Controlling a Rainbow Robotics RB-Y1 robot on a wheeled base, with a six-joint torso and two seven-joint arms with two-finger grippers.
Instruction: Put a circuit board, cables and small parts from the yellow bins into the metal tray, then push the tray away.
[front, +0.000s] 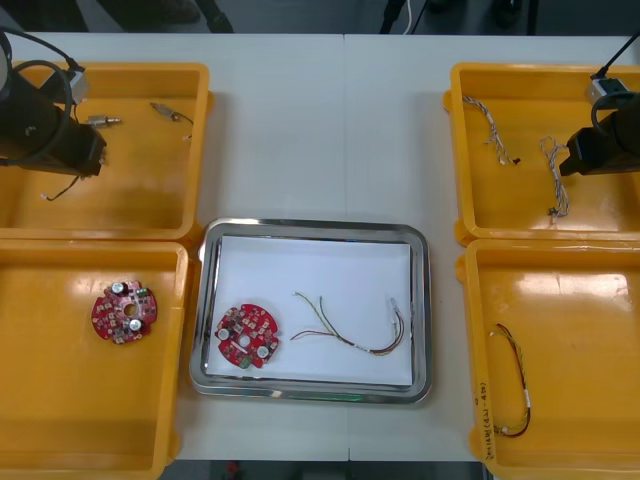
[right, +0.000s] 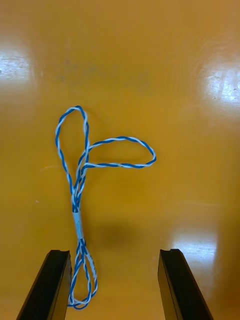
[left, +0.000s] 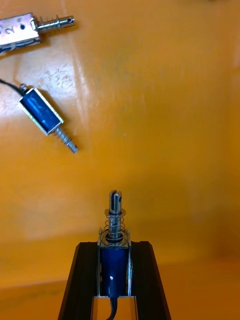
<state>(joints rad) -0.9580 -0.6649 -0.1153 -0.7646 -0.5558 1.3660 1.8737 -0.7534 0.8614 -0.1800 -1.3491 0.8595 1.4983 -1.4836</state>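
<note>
Metal tray (front: 312, 226): holds circuit board (front: 247, 336), red and yellow cable (front: 355, 325).
Left gripper (left: 115, 246): far left bin (front: 120, 68), pinching small metal part (left: 116, 220).
Right gripper (right: 114, 255): spread over blue and white cable (right: 76, 210), far right bin (front: 520, 70).
Risk: cable beside one finger; grasp may miss.

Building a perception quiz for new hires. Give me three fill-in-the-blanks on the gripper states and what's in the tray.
1. Over the far left yellow bin, the left gripper is ____ on a small metal part.
2. Over the far right yellow bin, the right gripper hangs ____ above a twisted blue and white cable.
3. In the metal tray, the circuit board lies on the robot's ____ of the cable.

Missing words: shut; open; left.
</note>
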